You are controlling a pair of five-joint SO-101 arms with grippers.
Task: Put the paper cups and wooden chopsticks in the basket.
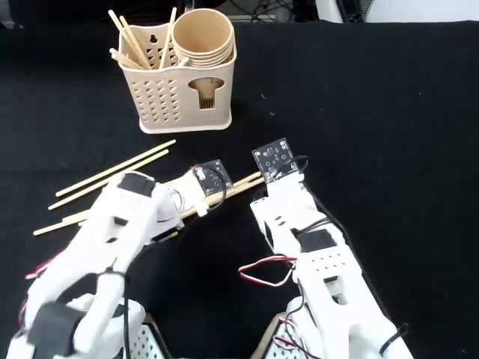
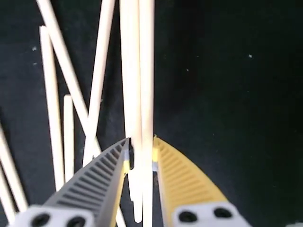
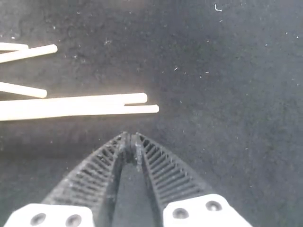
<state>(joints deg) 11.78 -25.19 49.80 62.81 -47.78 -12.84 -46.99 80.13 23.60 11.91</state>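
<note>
Left gripper is clenched on a pair of chopsticks lying on the black table, near and left of centre. It seems to pinch both sticks, though the jaws hide the contact. Loose chopsticks lie just left of it. Farther back stands the basket, with stored chopsticks leaning in its left compartment and stacked paper cups in its right. Right gripper, clamped together on nothing, sits just right of the pair's tips.

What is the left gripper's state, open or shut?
Shut: the left gripper clamps two chopsticks between its fingers.
</note>
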